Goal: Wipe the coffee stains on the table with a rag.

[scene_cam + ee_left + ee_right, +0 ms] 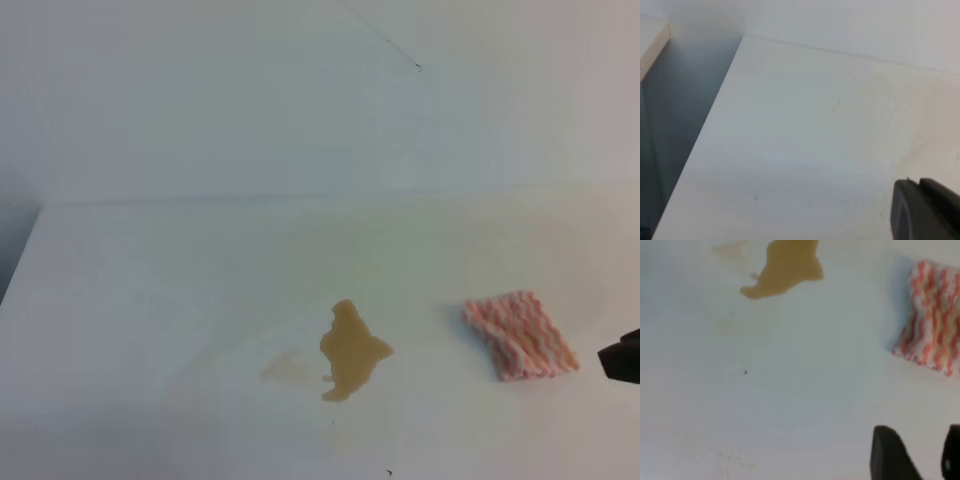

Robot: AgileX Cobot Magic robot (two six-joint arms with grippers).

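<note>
Wiping not begun: coffee stains (350,352) intact at lower centre of table (150,300), rag (520,335) untouched at right, right gripper (930,455) parted, empty, short of it

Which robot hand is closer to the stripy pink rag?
The right hand. It hovers just beside the rag, near the table's right edge. The left hand is far off, over the bare left side.

High front overview, two low wrist close-ups
</note>
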